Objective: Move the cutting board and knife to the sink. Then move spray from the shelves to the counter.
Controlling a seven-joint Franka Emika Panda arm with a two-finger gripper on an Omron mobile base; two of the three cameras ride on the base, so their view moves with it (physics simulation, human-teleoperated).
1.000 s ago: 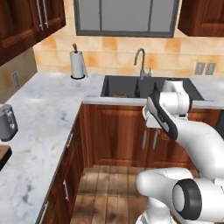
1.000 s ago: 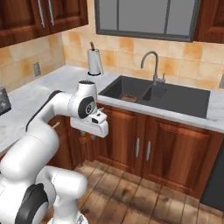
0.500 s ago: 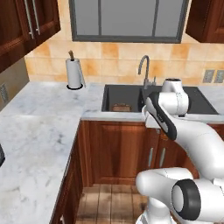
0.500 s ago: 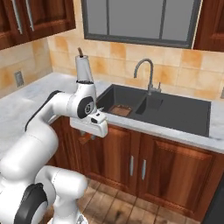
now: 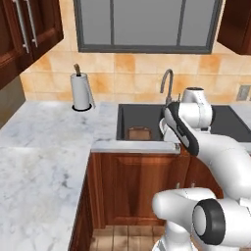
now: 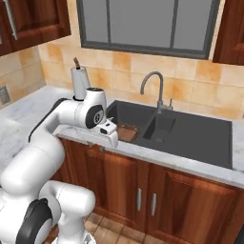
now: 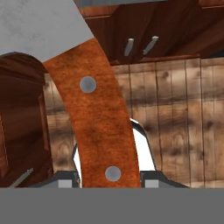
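Note:
In the hand view the knife [image 7: 97, 113] fills the middle, its reddish-brown riveted handle clamped between my gripper's [image 7: 110, 177] jaws and its silver blade [image 7: 39, 26] at the upper left. Wooden floor and cabinet fronts lie behind it. The hand [image 6: 108, 131] hangs at the counter's front edge, just left of the sink [image 6: 190, 138]. The brown cutting board [image 5: 139, 133] lies in the sink's [image 5: 147, 122] left basin, also visible as the cutting board [image 6: 125, 132] past the hand. The marble counter [image 5: 39, 147] runs left of the sink. The spray and the shelves are out of view.
A paper towel roll [image 5: 81, 91] stands on the counter by the tiled wall, left of the sink. The steel faucet [image 6: 155, 88] rises behind the basin. Dark upper cabinets [image 5: 29, 34] hang at the left and a window [image 5: 142, 24] sits above the sink.
Both base views have shifted as the base drove toward the sink, which now looks larger and nearer. The arm holds the same pose with the knife in its grip.

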